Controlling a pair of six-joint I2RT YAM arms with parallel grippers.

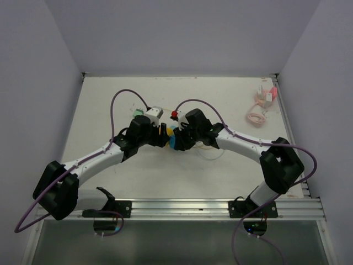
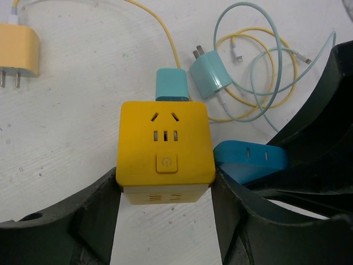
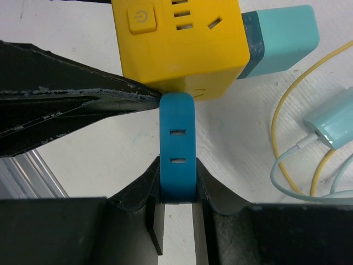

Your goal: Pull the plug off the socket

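A yellow cube socket (image 2: 165,143) is in the air above the white table, and my left gripper (image 2: 165,190) is shut on its two sides. A blue plug (image 3: 176,143) sticks out of the cube's side face. My right gripper (image 3: 176,176) is shut on the blue plug's outer end, its fingers flat against both sides. The plug's inner end still meets the socket (image 3: 176,44). A teal plug (image 2: 172,84) sits in the cube's far face. In the top view both grippers (image 1: 160,135) (image 1: 182,138) meet at the table's middle.
A loose teal charger (image 2: 212,77) with coiled yellow and pale blue cables lies just beyond the socket. An orange charger (image 2: 19,49) lies at the far left. A pink cable with white adapters (image 1: 259,107) sits at the back right.
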